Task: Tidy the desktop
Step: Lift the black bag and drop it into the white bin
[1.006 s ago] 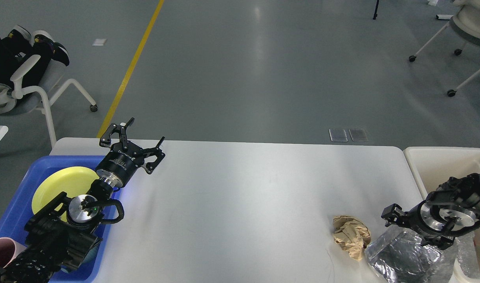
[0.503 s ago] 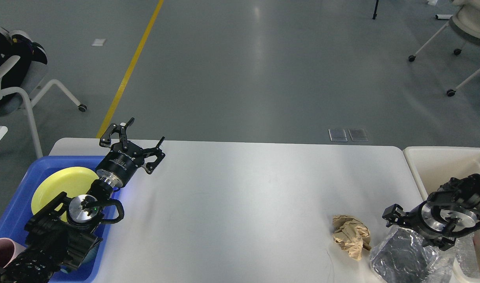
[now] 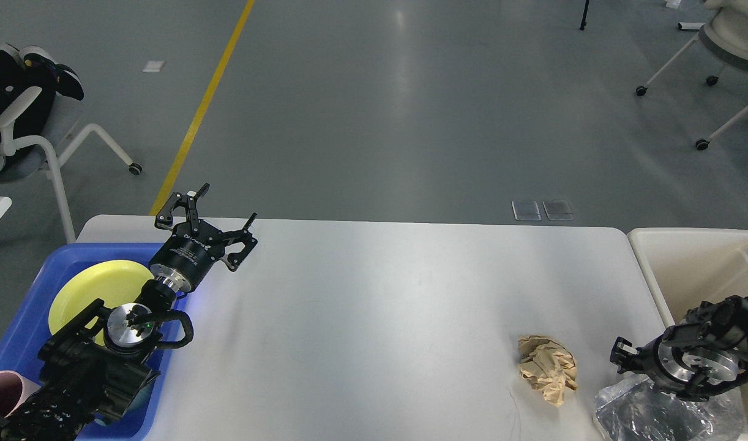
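**Listener:** Where are we, and what is the surface like?

**Operator:** A hall with a grey glossy floor (image 3: 411,110) and a yellow line (image 3: 202,104) painted across it. Below me is the desktop (image 3: 374,318), a large white smooth tabletop with rounded corners, filling much of the lower half of the head view.

**Listener:** What lies on it?

**Operator:** Near the front right, a crumpled ball of brown paper (image 3: 546,367). Just right of it, at the bottom edge, a crinkled clear plastic bag (image 3: 649,419). On the left end rests a blue plastic tray (image 3: 25,331) holding a round yellow plate (image 3: 98,288), with a pink cup (image 3: 0,392) at its near corner. Off the right end stands a beige plastic bin (image 3: 686,263).

**Listener:** And your arms?

**Operator:** My left gripper (image 3: 215,220) hovers over the tray's far right corner, fingers spread apart and holding nothing. My right gripper (image 3: 622,355) sits directly above the clear bag, beside the bin. Its fingers are closed, pinching the plastic.

**Listener:** Which step is this?

**Operator:** I judge it to be clearing rubbish on the right side, with the bag in hand. The next move calls for carrying the bag over the bin's rim without snagging, then coming for the paper ball, which should crush easily.
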Robot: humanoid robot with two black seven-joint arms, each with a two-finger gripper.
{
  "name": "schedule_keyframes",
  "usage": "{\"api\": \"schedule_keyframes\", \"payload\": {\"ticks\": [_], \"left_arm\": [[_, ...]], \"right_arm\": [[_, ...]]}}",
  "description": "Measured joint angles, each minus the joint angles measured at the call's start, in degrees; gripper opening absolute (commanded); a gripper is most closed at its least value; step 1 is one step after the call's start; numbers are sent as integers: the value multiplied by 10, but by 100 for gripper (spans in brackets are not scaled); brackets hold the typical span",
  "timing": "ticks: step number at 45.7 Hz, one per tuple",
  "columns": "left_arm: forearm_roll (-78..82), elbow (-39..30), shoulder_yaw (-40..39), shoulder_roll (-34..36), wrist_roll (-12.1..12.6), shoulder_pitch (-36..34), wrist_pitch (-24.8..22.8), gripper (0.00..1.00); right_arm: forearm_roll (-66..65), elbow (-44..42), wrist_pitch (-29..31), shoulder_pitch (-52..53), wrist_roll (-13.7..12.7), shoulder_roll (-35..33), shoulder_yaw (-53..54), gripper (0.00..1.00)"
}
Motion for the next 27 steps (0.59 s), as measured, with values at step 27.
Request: {"api": "schedule_keyframes", "payload": {"ticks": [27], "left_arm": [[0, 0, 0, 0, 0, 0, 0, 96]], "right_arm": [[-2, 15, -7, 34, 0, -13, -6, 0]]}}
